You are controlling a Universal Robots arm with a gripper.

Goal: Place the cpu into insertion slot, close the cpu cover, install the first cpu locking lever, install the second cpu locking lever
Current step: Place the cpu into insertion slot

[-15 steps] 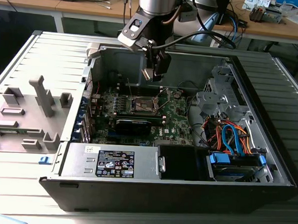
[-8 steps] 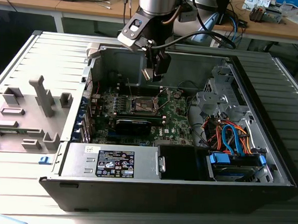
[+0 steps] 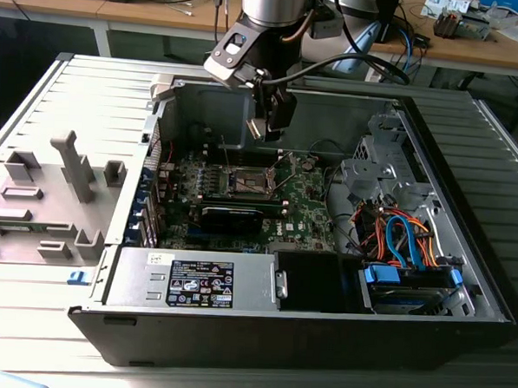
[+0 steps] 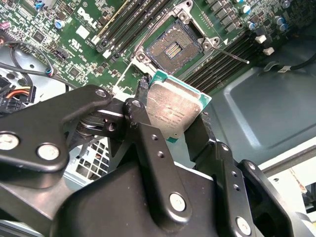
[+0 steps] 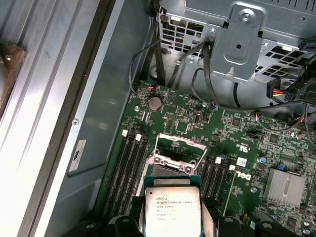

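The tool (image 4: 173, 118) is clamped on the cpu (image 4: 174, 106), one finger on each side, and holds it in the air over the green board (image 4: 74, 54). The slot (image 4: 170, 49) is bare with its dark middle showing, and the cpu is near it but not touching. In the first wrist view the cover (image 5: 180, 147) seems to stand open next to the slot, but that is hard to see.

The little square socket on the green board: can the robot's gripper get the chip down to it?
Probably yes. The gripper holds the cpu above the board, and the insertion slot lies uncovered with its dark centre showing. Nothing seems to stand between them.
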